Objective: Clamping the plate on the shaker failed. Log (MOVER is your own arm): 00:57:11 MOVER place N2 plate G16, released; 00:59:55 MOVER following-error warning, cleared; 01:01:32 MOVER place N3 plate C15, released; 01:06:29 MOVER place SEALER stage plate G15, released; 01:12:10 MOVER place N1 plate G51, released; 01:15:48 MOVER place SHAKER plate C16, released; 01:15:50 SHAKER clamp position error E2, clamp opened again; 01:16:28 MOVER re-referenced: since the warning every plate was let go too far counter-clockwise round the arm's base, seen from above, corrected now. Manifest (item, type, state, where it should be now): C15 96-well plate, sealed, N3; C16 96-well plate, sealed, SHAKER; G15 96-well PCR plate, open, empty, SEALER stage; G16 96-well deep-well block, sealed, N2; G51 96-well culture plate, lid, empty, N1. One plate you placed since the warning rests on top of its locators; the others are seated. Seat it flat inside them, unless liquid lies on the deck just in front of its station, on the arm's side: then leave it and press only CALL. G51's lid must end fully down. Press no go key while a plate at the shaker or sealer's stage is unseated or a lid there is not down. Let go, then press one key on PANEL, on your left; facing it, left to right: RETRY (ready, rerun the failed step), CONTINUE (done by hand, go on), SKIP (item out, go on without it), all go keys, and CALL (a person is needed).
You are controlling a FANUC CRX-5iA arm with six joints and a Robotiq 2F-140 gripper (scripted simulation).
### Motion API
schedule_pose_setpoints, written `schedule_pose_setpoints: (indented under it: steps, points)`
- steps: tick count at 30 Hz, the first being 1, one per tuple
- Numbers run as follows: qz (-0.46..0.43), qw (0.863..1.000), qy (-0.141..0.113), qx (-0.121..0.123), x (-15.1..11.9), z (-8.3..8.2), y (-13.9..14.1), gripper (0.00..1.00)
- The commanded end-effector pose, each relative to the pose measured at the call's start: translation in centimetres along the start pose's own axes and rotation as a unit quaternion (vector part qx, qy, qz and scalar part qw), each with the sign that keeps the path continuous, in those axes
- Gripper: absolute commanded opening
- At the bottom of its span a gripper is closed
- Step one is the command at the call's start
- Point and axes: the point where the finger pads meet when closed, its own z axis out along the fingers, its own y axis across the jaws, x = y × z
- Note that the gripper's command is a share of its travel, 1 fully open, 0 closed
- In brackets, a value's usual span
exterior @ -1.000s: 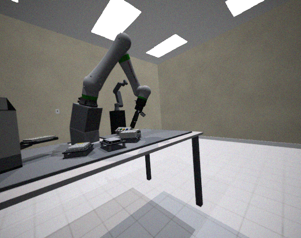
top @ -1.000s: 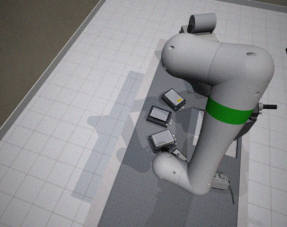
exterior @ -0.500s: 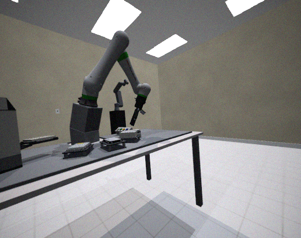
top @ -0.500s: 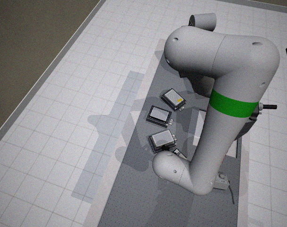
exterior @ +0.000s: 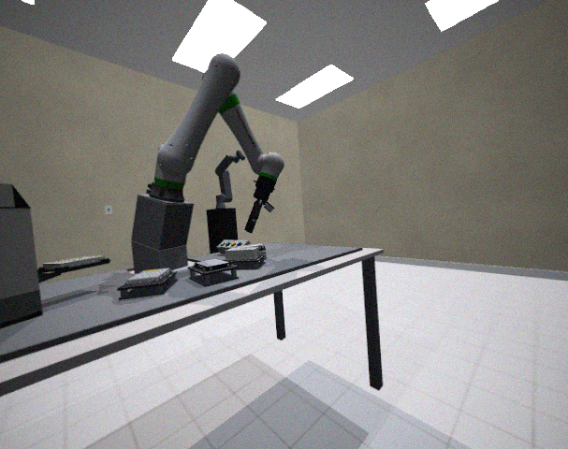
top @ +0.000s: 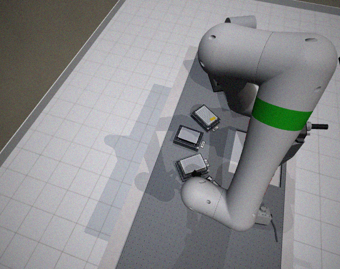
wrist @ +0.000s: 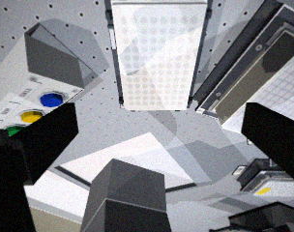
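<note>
Three plates are sitting in a row on the grey perforated table (exterior: 293, 270), each in a dark nest. We are working in a tan-walled room with a pale tiled floor and bright ceiling panels; a grey box is standing at the table's far end.

Our gripper (exterior: 253, 223) is hanging in the air above the row's near end, fingers spread to their widest, holding and touching nothing. In the wrist view the two dark fingers are framing the deck.

The sealed plate (wrist: 159, 53), white with a dotted grid of wells, is lying straight ahead between them, at the shaker (wrist: 201, 58); whether it is seated we cannot tell. The key panel (wrist: 33, 103) is showing blue, yellow and green buttons at the left. From above, the yellow-tagged plate (top: 205, 116), the middle plate (top: 188, 136) and the nearest plate (top: 192, 165) are lying well apart.
</note>
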Motion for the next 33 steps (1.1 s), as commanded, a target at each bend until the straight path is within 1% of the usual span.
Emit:
schedule_pose_setpoints:
  steps: [1, 9, 18, 19, 26, 28, 33]
  points:
    - [0.000, 1.000, 0.001, 0.000, -0.3, -0.7, 0.0, 1.00]
    - [0.000, 1.000, 0.001, 0.000, -0.8, -1.9, 0.0, 1.00]
    - [0.000, 1.000, 0.001, 0.000, -1.1, -2.6, 0.0, 1.00]
    - [0.009, 1.000, 0.001, 0.004, -1.5, -2.4, 0.4, 0.10]
    - [0.072, 0.997, 0.001, 0.034, -3.7, -1.4, 2.8, 0.10]
    - [0.072, 0.997, 0.001, 0.034, -3.7, -1.4, 2.8, 0.10]
    - [0.117, 0.992, 0.001, 0.055, -5.3, -0.6, 4.6, 0.10]
